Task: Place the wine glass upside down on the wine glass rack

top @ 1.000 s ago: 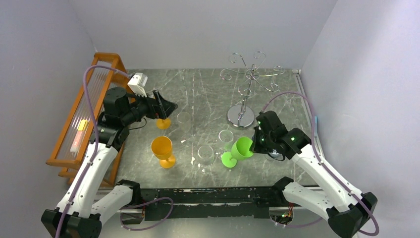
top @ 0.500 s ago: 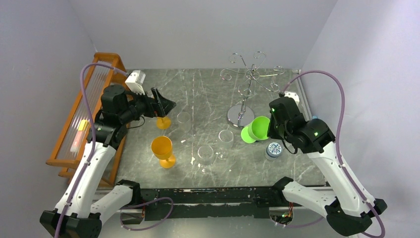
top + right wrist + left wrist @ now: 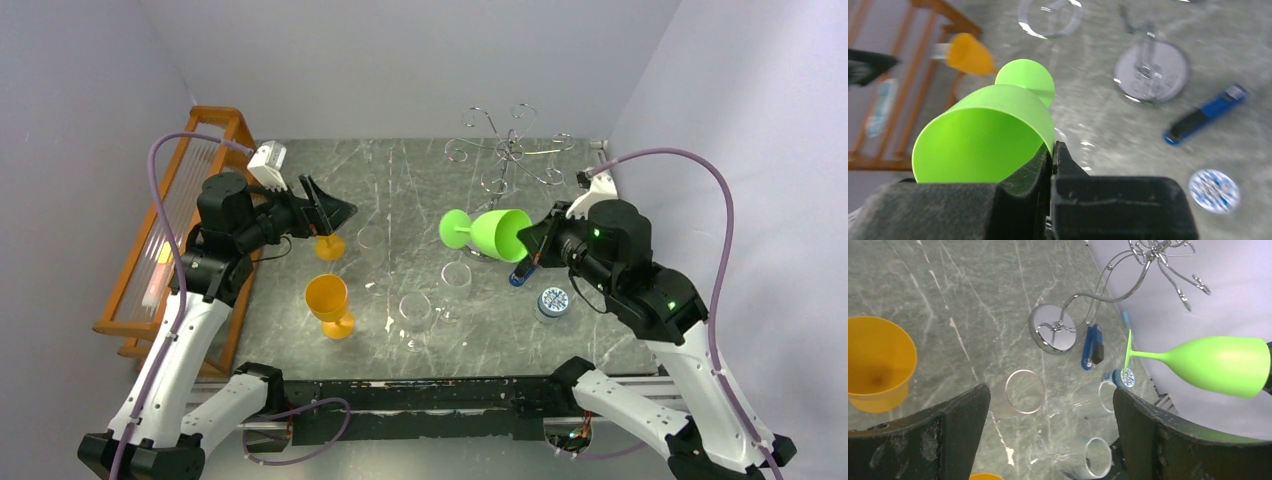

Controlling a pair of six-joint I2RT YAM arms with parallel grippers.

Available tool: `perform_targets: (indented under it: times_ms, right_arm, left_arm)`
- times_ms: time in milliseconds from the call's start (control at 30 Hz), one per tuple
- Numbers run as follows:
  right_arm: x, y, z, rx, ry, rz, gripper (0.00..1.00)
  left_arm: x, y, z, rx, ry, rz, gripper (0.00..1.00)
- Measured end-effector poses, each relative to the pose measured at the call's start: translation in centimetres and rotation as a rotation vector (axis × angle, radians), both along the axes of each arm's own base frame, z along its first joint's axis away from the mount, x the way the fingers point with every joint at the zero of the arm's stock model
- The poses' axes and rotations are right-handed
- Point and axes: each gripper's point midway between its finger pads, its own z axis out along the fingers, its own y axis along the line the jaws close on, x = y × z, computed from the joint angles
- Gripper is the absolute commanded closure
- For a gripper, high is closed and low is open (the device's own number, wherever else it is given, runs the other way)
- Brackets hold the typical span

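The green wine glass point(image 3: 490, 232) point(image 3: 1218, 362) point(image 3: 988, 130) hangs on its side in the air, foot to the left. My right gripper point(image 3: 528, 240) point(image 3: 1052, 150) is shut on its rim, one finger inside the bowl. Just behind it stands the chrome wine glass rack point(image 3: 510, 150), its round mirrored base point(image 3: 1053, 332) point(image 3: 1150, 67) on the marble, its curled arms higher than the glass. Over at the left, my left gripper point(image 3: 335, 213) point(image 3: 1050, 395) stands wide open and holds nothing.
An orange glass point(image 3: 328, 300) stands upright at front left, another point(image 3: 330, 247) below the left gripper. Clear glasses point(image 3: 415, 312) point(image 3: 457, 275) point(image 3: 370, 237) sit mid-table. A blue oblong object point(image 3: 522, 272) and a patterned disc point(image 3: 553, 300) lie under the right arm. An orange wooden rack point(image 3: 170, 230) lines the left edge.
My right arm has lifted the green glass off the front of the table, carried it back toward the chrome rack and turned its foot to the left. The left arm has barely moved.
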Motion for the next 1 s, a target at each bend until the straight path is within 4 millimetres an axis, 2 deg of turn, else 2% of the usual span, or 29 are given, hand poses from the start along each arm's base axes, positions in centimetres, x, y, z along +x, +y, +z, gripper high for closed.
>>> perform_targets:
  times_ms: [133,233,400,533,733,867,1000]
  right_arm:
    - [0.6,3.9,2.0,0.161,-0.091,0.136,1.00]
    - [1.9,6.8,2.4,0.247,-0.129,0.218,1.00]
    - [3.7,9.8,2.2,0.300,-0.167,0.291,1.00]
    - [4.3,11.8,3.8,0.326,-0.243,0.346,1.00]
    - [4.1,15.6,5.7,0.327,-0.372,0.417,1.00]
    - [4.6,18.2,6.3,0.291,-0.470,0.435,1.00]
    - [5.6,19.9,6.7,0.264,-0.551,0.440,1.00]
  left_arm:
    - [-0.1,-0.2,0.3,-0.076,0.064,0.031,0.04]
    - [0.1,0.3,0.5,-0.139,0.116,0.107,0.03]
    - [-0.5,1.8,0.7,-0.237,0.142,0.244,0.03]
    - [-1.3,2.8,2.1,-0.320,0.126,0.311,0.03]
    - [-1.8,1.9,3.1,-0.465,0.178,0.291,0.04]
    - [-1.7,1.0,3.7,-0.545,0.228,0.253,0.14]
    - [-1.5,0.8,4.3,-0.593,0.241,0.250,0.24]
